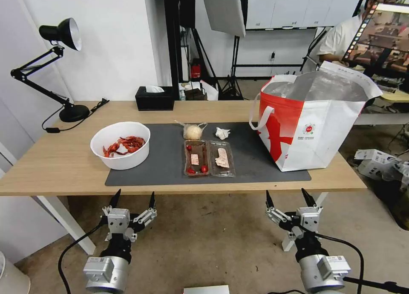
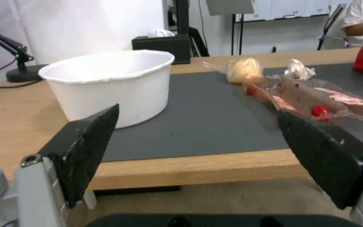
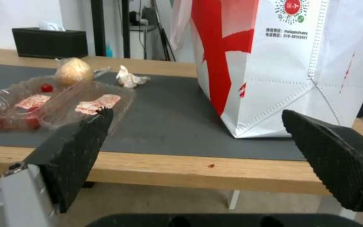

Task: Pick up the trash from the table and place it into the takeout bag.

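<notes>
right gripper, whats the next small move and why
Probably reach the right gripper forward over the table edge toward the crumpled tissue. Its fingers are open, it holds nothing, and that piece of trash lies closest to the takeout bag.

Light-wood table (image 1: 64, 157) — matt grey mat (image 1: 170, 157)

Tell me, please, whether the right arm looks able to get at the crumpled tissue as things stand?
Probably yes. The right gripper hangs open in front of the table's near edge, and the crumpled tissue lies uncovered on the mat, with open mat between the plastic tray and the takeout bag.
</notes>
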Controlling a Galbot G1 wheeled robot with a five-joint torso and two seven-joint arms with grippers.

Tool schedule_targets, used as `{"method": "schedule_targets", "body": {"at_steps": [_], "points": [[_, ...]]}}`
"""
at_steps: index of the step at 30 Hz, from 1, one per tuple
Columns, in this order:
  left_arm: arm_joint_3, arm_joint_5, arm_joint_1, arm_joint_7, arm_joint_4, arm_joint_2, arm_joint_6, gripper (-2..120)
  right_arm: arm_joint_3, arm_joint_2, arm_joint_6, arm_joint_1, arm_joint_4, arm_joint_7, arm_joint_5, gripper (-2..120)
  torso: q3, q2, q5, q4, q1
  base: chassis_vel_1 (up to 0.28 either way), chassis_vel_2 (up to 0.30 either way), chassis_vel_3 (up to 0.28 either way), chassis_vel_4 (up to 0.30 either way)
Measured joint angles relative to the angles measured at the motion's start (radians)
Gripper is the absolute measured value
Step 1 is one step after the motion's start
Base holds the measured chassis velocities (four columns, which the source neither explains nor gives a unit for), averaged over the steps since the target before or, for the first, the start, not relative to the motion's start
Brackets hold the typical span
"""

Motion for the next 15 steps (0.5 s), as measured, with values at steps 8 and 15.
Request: {"method": "schedule_targets", "body": {"at_steps": [8,15], "points": [[0.000,0.000,0.000,0.000,0.000,0.000,0.000,100,0.000,0.000,0.000,0.000,0.000,0.000,0.000,100,0.000,0.000,0.0000,0.0000,0.000,0.000,0.000,0.000,0.000],[0.000,-0.023,-0.009,-0.008,-0.001,0.006,0.031,100,0.001,-0.006,-0.011,0.002,0.000,0.000,0.007,100,0.000,0.000,0.0001,0.0000,0.000,0.000,0.000,0.000,0.000]]}}
